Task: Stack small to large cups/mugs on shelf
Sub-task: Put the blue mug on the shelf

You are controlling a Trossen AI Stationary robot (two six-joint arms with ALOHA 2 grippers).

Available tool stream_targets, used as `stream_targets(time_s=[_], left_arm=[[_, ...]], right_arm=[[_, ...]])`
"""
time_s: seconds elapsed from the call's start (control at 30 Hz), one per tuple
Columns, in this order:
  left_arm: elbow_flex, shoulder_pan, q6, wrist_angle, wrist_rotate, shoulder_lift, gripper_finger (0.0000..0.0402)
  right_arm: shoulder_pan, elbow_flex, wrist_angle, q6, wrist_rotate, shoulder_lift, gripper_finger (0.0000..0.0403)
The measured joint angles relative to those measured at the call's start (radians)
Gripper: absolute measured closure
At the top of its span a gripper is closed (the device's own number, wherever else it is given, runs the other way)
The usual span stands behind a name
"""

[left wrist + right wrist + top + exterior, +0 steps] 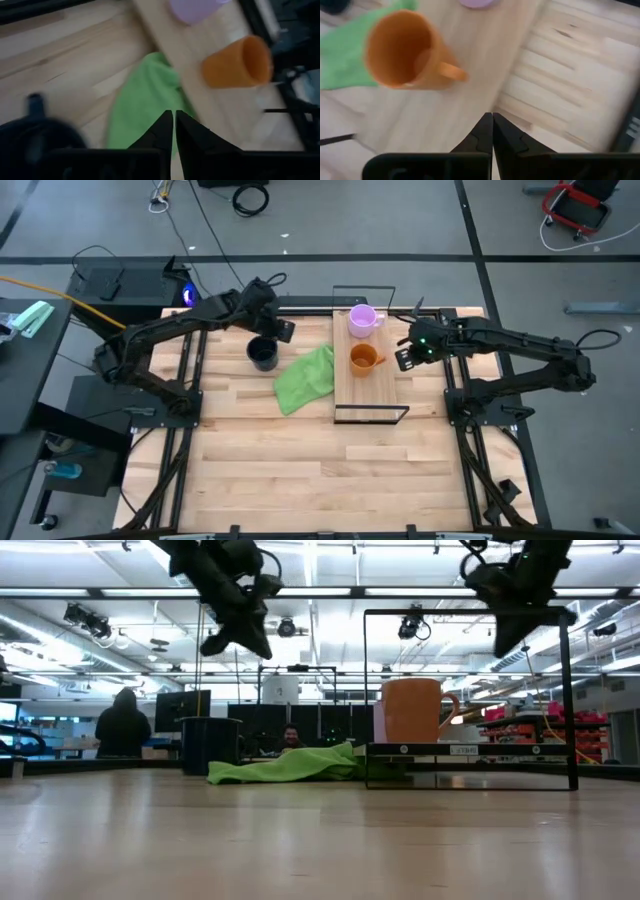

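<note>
Standing upright on the shelf [371,385], the orange mug [363,358] sits near the board's middle with its handle turned toward the right arm, and the pale purple mug [362,319] stands apart from it at the shelf's far end, its handle also pointing right. The dark navy mug [262,354] is still off the shelf, on the desk [300,460] to the left, with the crumpled green cloth [306,379] lying between it and the shelf's long edge, the cloth's edge touching or just meeting the board. The left gripper [282,329] hangs raised just beyond the navy mug, toward the far side of the desk, and its wrist view shows the two fingers pressed together with nothing between them. The right gripper [407,358] hovers just beside the shelf's right edge, level with the orange mug and clear of it; its jaws are likewise closed tight and empty, the fingertips meeting in the right wrist view with the orange mug's open mouth ahead. In the low view the orange mug shows within the shelf's wire frame [467,698], both arms hang from above, and people show in the room behind.
</note>
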Motion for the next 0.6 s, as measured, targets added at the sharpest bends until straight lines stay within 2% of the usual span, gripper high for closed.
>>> stream_targets(time_s=[0.33,0.6], left_arm=[[-0.001,0.047,0.070,-0.227,-0.041,-0.019,0.0383],[0.000,0.083,0.096,-0.290,-0.059,-0.040,0.0367]], right_arm=[[0.116,0.000,-0.176,0.173,0.100,-0.058,0.0392],[0.235,0.001,-0.291,0.337,0.163,-0.099,0.0392]])
